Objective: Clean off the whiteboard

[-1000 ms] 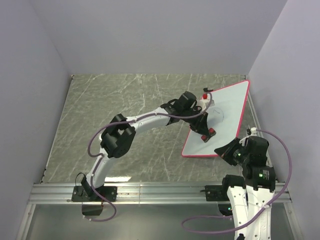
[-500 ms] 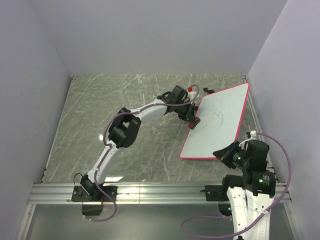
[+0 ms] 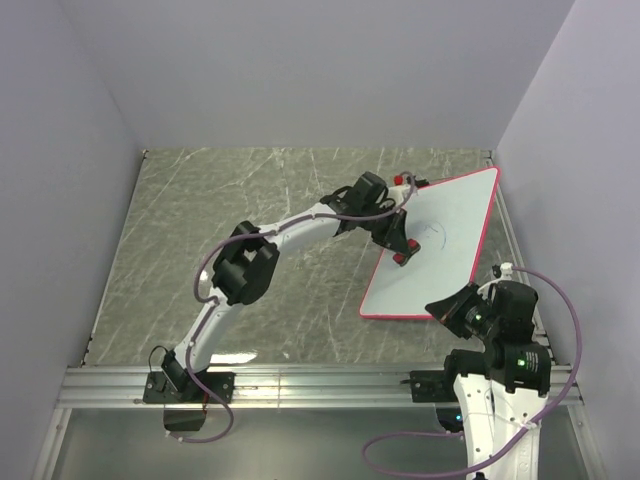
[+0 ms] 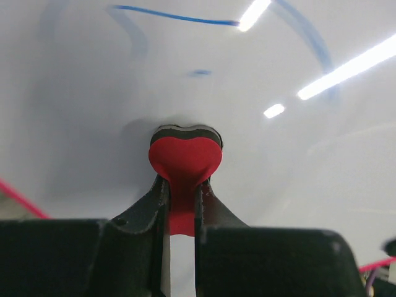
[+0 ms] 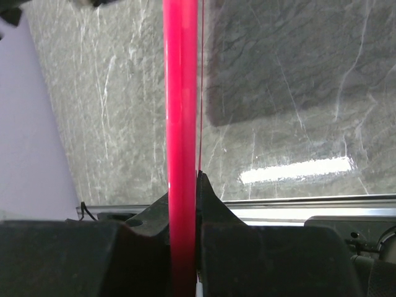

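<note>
- The whiteboard [image 3: 450, 262] is a flat white panel with a thin pink-red rim and rounded corners. It sits slantwise over the far right corner of the bench [image 3: 230, 200], with one corner close to the right wall and the opposite corner toward the near edge.
- On the left wrist camera the whiteboard surface [image 4: 86, 93] is glossy and shows streaks of reflected lamps. It carries a sharp blue line near the top, paler smeared blue arcs on either side, and one small blue fleck above the eraser.
- From above, only a faint blue mark shows near the middle of the board.
- On the right wrist camera the rim [image 5: 180, 93] is seen edge-on as a straight pink-red bar. The grey marbled bench and a dark shadow lie beyond it.
- The left jaws are drawn narrow and clamp the stem of a red bow-shaped eraser [image 4: 185, 158]. Its dark pad faces the white surface and appears to touch it.
- The left arm [image 3: 300, 228] reaches across the bench to the far left part of the board.
- The right jaws are closed tight on the rim at the board's corner nearest the near edge of the bench, one on each face of the panel.
</note>
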`<state>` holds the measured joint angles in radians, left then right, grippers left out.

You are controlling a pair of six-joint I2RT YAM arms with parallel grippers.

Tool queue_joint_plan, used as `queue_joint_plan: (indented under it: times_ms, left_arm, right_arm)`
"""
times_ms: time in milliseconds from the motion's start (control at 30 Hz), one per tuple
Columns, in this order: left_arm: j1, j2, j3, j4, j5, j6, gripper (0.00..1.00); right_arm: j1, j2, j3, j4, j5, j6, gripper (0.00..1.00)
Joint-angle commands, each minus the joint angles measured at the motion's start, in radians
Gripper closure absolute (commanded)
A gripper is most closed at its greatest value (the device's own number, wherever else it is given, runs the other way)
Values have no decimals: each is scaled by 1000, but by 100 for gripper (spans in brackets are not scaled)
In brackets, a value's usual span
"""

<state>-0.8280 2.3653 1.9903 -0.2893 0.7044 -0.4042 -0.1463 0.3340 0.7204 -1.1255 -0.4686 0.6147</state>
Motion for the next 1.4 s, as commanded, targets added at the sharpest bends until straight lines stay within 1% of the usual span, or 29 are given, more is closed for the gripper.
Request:
queue_joint_plan:
  times_ms: [0, 100, 200, 267, 300, 367, 400, 467, 500, 533, 600, 700, 767, 833, 900, 967, 1133, 1367]
  left_arm:
    - [-154, -81, -39, -31, 135, 54, 100]
    - [-181, -119, -45, -106, 115, 158, 100]
    - [-183, -130, -48, -105, 58, 162, 100]
    - [-169, -98, -6, -129, 9, 160, 100]
    - [-163, -66, 49, -137, 1, 159, 100]
    - [-146, -32, 106, -139, -14, 145, 99]
    - [-131, -11, 179, -142, -26, 133, 100]
    - [-112, 69, 269, -163, -54, 124, 100]
    - [-108, 125, 359, -165, -57, 116, 100]
    - [-105, 150, 395, -160, -68, 107, 100]
    - [-88, 201, 445, -96, -71, 59, 100]
    - [-63, 247, 452, -13, -85, -2, 99]
    - [-50, 276, 478, -19, -94, -7, 100]
    - [-42, 316, 490, -51, -95, 2, 100]
    - [-31, 347, 492, -71, -62, 16, 100]
    - [-22, 354, 482, -105, -59, 22, 100]
    - [-11, 379, 481, -215, -79, 100, 100]
    - [6, 376, 433, -321, -36, 130, 100]
  right_arm:
    - [36, 20, -33, -36, -311, -10, 100]
    - [36, 25, -30, -33, -324, -23, 100]
    - [36, 30, -36, -43, -334, -39, 100]
    - [36, 28, -38, -49, -338, -50, 100]
    - [34, 28, -39, -54, -347, -55, 100]
    - [34, 22, -38, -75, -351, -70, 100]
    - [34, 20, -36, -86, -351, -76, 100]
    - [36, 11, -32, -118, -354, -92, 100]
    - [36, 8, -32, -128, -354, -95, 100]
    - [36, 5, -30, -137, -357, -98, 100]
    - [36, 2, -27, -164, -355, -110, 100]
    - [36, 3, -12, -203, -358, -130, 100]
    - [34, 8, 7, -230, -361, -144, 100]
    - [36, 8, 31, -247, -363, -147, 100]
    - [37, 7, 53, -276, -373, -142, 100]
    - [48, -1, 89, -302, -369, -123, 100]
    - [57, -50, 117, -318, -374, -64, 100]
    - [57, -41, 119, -316, -347, -86, 100]
